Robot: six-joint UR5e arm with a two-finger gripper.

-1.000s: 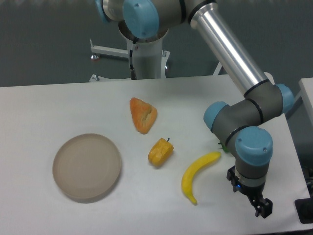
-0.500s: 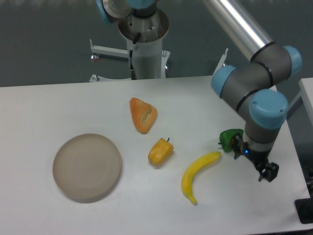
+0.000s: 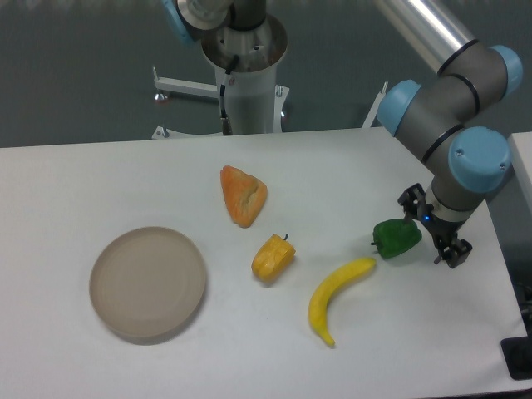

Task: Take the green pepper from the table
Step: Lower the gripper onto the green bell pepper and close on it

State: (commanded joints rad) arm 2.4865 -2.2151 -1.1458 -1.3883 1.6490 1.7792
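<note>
The green pepper (image 3: 396,238) lies on the white table (image 3: 100,174) at the right, just above the tip of the banana. My gripper (image 3: 432,225) hangs well above the table and, seen from above, just right of the pepper. Its two black fingers stand apart, one (image 3: 408,198) above the pepper and one (image 3: 454,251) to its lower right. The jaws are open and hold nothing. The pepper sits well below the fingers, not between them.
A yellow banana (image 3: 334,298) lies left of and below the pepper. A yellow-orange pepper (image 3: 273,257) and an orange piece of food (image 3: 243,195) lie mid-table. A round beige plate (image 3: 148,283) sits at the left. The table's right edge is close to the gripper.
The gripper moved from the front right corner up and back to well above the table, just right of the pepper as seen from above. The pepper, hidden behind the arm at first, now shows in full.
</note>
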